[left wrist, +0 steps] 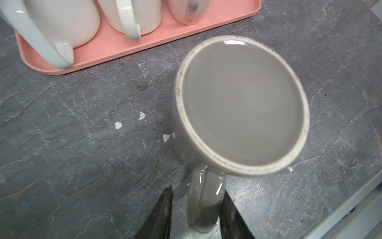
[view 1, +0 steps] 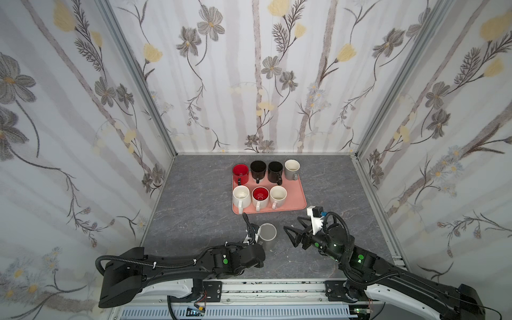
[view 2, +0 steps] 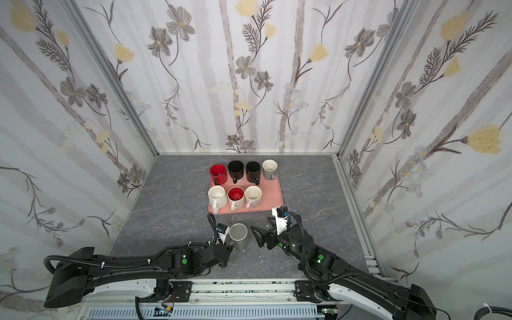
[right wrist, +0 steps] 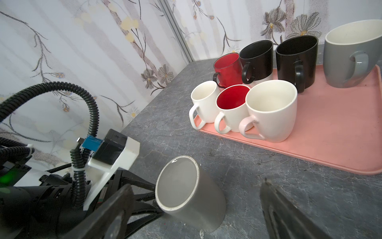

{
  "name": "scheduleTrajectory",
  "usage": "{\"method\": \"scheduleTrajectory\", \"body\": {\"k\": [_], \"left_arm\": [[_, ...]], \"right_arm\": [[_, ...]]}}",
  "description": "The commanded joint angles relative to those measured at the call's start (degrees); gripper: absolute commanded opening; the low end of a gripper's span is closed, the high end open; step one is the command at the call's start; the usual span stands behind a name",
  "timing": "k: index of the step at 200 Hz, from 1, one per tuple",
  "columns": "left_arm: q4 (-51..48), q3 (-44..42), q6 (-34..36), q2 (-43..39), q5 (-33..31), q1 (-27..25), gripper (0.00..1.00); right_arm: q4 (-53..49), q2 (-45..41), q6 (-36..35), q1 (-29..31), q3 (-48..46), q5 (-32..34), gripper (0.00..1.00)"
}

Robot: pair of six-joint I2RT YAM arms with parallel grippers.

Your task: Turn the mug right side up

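The left gripper (view 1: 260, 243) (view 2: 228, 243) sits in both top views at the near left side of the grey mug (view 1: 267, 235) (view 2: 238, 234). Its jaws are hidden under the wrist there, so their gap cannot be told from above. The mug stands mouth down, base up, on the table (view 1: 194, 199), just in front of the pink tray (view 1: 293, 196) and apart from it. The right gripper (view 1: 291, 223) (view 2: 260, 223) hangs just to the right of the mug, jaws spread wide, holding nothing. On the tray seven other mugs (view 1: 260, 197) stand mouth up in two rows, four behind and three in front.

In the left wrist view the left gripper (left wrist: 197, 188) has its two fingers (left wrist: 165, 213) on either side of the handle (left wrist: 204, 202), narrowly parted and not clamped. A strip of table shows between one finger and the handle. The other finger lies right beside it, and I cannot tell whether it touches. The mug's (left wrist: 241, 103) flat base faces the camera.

In the right wrist view the right gripper (right wrist: 195, 186) shows its fingers (right wrist: 289, 217) wide apart. The mug (right wrist: 206, 198) stands ahead, between them, touching neither. The left gripper is at the mug's left side.
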Motion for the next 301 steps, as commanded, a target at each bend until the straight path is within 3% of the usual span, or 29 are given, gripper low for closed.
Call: {"method": "scheduleTrajectory", "body": {"k": [1,57,116,175,235,301], "left_arm": [[-3.11,1.52,-1.96,1.1,1.1,1.21,0.37],[-2.25,2.39,-1.62,3.2,6.21,4.16,0.42],[1.69,1.98,6.54,3.03,1.93,4.36,0.51],[4.37,2.35,11.29,5.72,0.79,4.43,0.32],[7.66,1.83,16.24,6.95,-3.73,4.01,0.0],[10.97,1.52,16.79,6.4,-8.99,1.04,0.0]], "right_arm": [[0.13,-0.35,-0.66,0.07,0.33,0.42,0.95],[-0.73,-1.06,-0.56,0.11,-0.05,1.03,0.95],[-0.7,-0.88,-0.54,0.07,-0.27,0.34,0.95],[-0.67,-1.24,-0.54,0.07,-0.28,0.68,0.95],[-0.68,-1.31,-0.54,0.06,-0.28,0.63,0.95],[-0.2,-1.5,-0.4,0.0,-0.64,0.42,0.94]]}}
